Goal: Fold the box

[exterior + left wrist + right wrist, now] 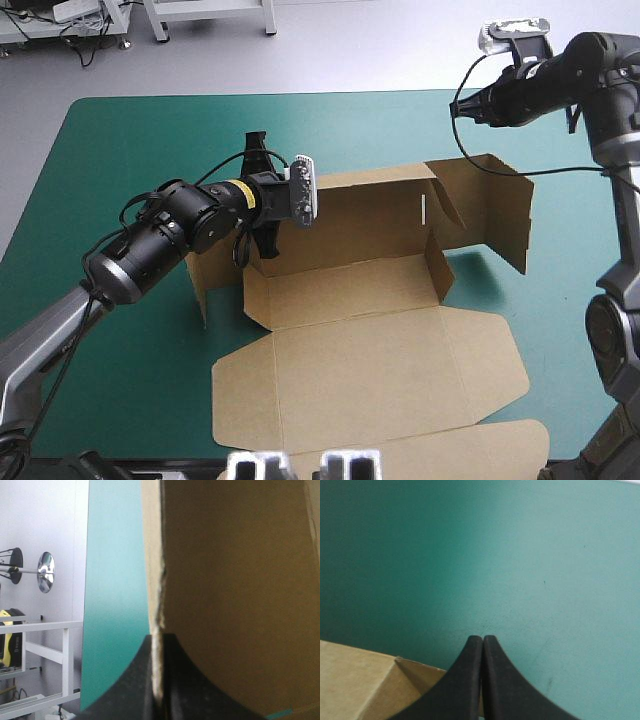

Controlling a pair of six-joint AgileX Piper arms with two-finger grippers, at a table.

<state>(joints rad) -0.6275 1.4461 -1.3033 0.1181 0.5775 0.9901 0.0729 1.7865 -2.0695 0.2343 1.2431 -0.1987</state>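
Observation:
The brown box (350, 290) lies mid-table as an open tray. Its back wall and left end wall stand up, and its lid (370, 380) lies flat toward the front edge. A tall right flap (500, 215) stands upright at the right end. My left gripper (264, 240) is at the box's back left corner, turned on its side. In the left wrist view it (157, 637) is shut on the edge of a standing wall (235, 580). My right gripper (468, 107) hangs raised beyond the box's right end. In its own view it (483, 639) is shut and holds nothing, with a box corner (355, 680) below it.
The lid's front flap (500, 440) reaches close to the table's front edge. The teal-green cover (150, 130) runs on to the left and toward the far edge behind the box.

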